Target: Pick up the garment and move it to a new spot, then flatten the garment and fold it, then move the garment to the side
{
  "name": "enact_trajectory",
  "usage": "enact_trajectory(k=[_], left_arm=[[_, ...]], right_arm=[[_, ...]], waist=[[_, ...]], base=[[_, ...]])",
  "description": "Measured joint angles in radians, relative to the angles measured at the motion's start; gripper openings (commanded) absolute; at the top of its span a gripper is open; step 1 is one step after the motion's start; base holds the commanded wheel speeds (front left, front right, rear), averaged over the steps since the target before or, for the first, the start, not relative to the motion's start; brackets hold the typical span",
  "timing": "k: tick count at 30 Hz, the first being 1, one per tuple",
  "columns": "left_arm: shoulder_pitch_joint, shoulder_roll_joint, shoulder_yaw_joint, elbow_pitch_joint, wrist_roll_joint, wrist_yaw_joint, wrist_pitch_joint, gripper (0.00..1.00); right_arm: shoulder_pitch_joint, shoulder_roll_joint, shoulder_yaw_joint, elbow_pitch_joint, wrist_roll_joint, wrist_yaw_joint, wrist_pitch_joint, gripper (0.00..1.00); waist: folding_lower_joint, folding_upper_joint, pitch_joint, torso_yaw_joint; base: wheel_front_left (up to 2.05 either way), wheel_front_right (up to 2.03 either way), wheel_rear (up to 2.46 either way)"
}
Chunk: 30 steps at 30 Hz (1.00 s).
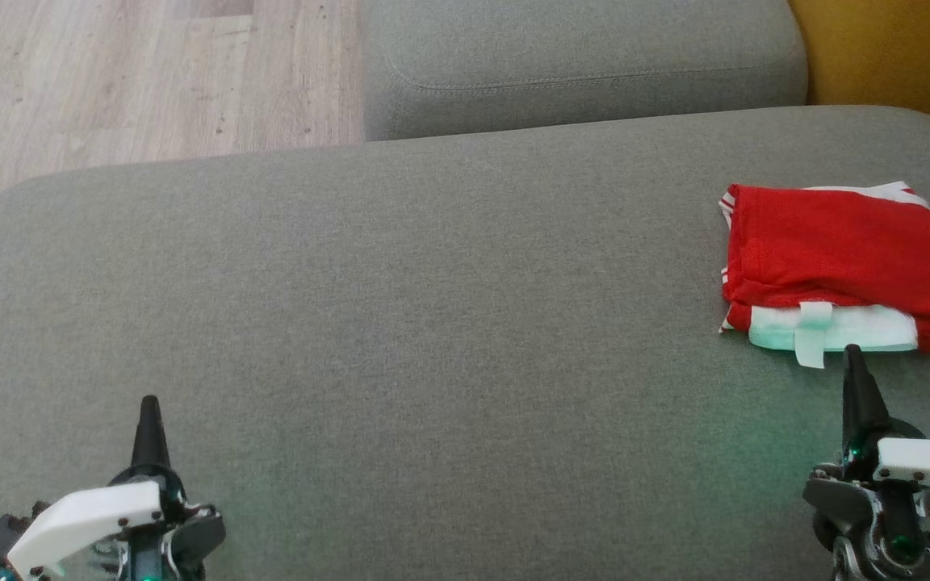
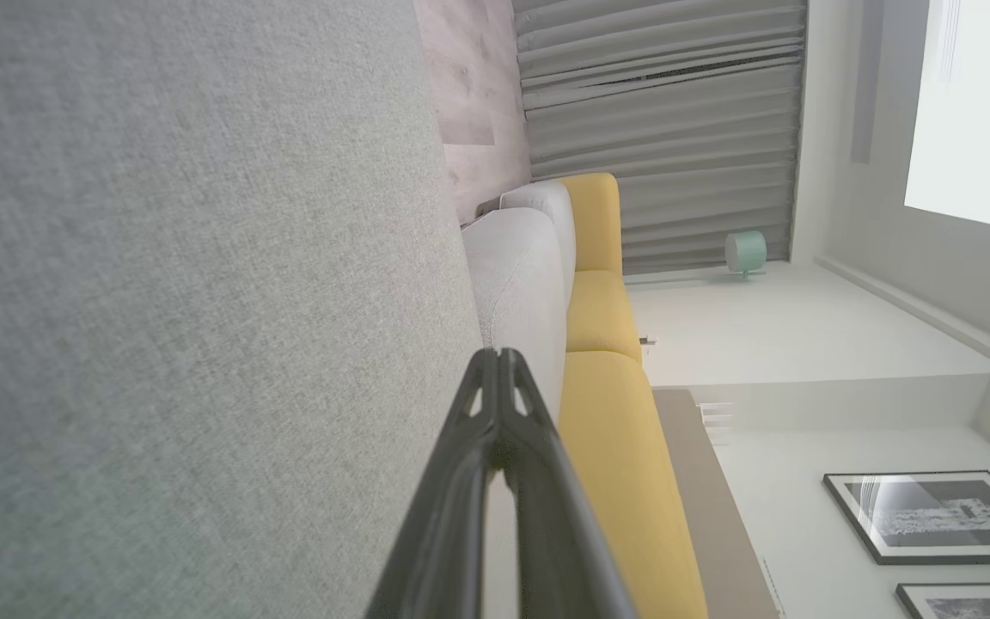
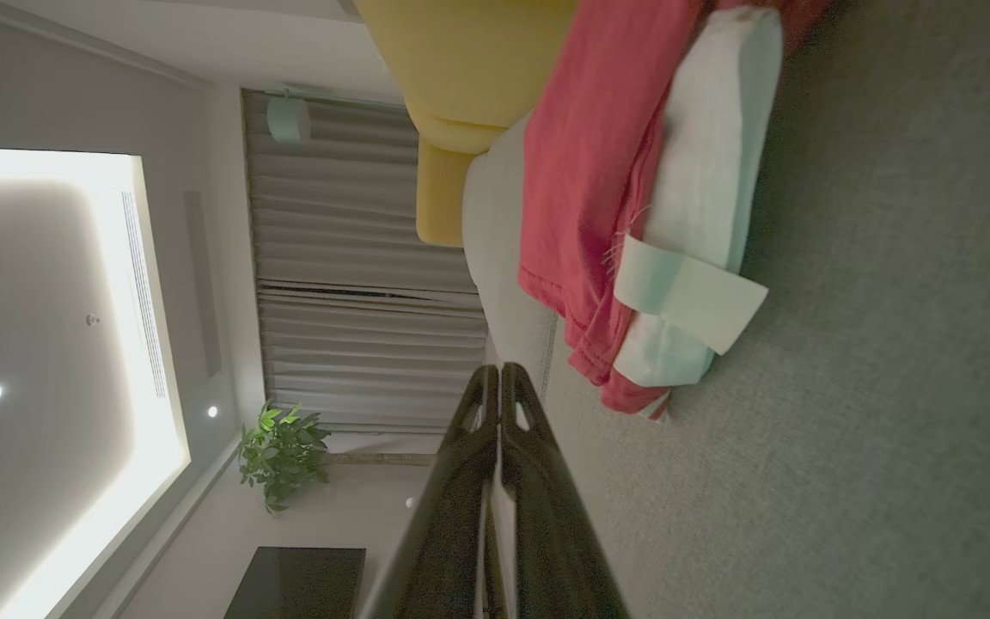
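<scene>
Head view: folded red garment (image 1: 844, 258) on grey sofa (image 1: 433, 323); left end effector (image 1: 148, 402) and right end effector (image 1: 852, 352) closed.

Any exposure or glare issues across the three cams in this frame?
Head view: even, soft light; faint green glow on the cushion by the left hand and right hand. Left wrist view: bright, ceiling light blown out. Right wrist view: dim and grainy, ceiling light clipped, garment readable.

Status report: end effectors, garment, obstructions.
Left end effector shut, empty. Right end effector shut, empty, near red garment. Garment folded, right side of grey cushion. No obstructions.
</scene>
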Motion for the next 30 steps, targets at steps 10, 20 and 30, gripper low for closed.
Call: enact_trajectory(k=[10, 20, 30], left_arm=[[-0.002, 0.000, 0.011, -0.001, -0.088, -0.008, 0.025, 0.00], [-0.002, 0.000, 0.018, -0.001, -0.110, -0.008, 0.027, 0.00], [-0.002, 0.000, 0.018, -0.001, -0.110, -0.008, 0.027, 0.00]], right_arm=[[0.000, 0.000, -0.015, -0.007, 0.099, 0.000, 0.029, 0.00], [0.000, 0.001, -0.018, -0.010, 0.125, 0.000, 0.035, 0.00], [0.000, 0.001, -0.019, -0.010, 0.125, 0.000, 0.035, 0.00]], waist=[[0.0000, 0.0000, -0.002, 0.002], [0.0000, 0.0000, -0.002, 0.002], [0.0001, 0.0000, -0.002, 0.002]], base=[[0.00, 0.00, 0.00], [0.00, 0.00, 0.00], [0.00, 0.00, 0.00]])
